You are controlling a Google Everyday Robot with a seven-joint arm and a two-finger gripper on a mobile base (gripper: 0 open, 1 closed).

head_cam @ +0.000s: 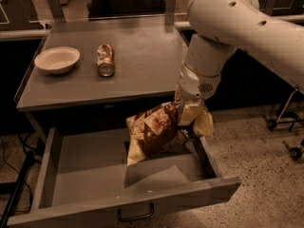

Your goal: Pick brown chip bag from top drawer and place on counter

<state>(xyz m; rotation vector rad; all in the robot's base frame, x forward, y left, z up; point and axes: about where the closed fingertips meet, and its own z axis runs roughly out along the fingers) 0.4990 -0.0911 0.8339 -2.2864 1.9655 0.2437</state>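
Note:
The brown chip bag (154, 133) hangs tilted over the right half of the open top drawer (85, 160), lifted off its floor with a shadow beneath it. My gripper (186, 115) is at the bag's upper right corner, under the white wrist, and is shut on that corner. The bag's pale yellow end (202, 122) sticks out to the right over the drawer's side wall. The grey counter (142, 56) lies just behind and above the drawer. The bag largely hides the fingertips.
A cream bowl (57, 60) and a crushed gold can (105, 61) sit on the counter's left half. The drawer's front has a dark handle (136, 215). Wheeled chair bases (285, 137) stand on the floor at right. My bulky white arm overhangs the counter's right edge.

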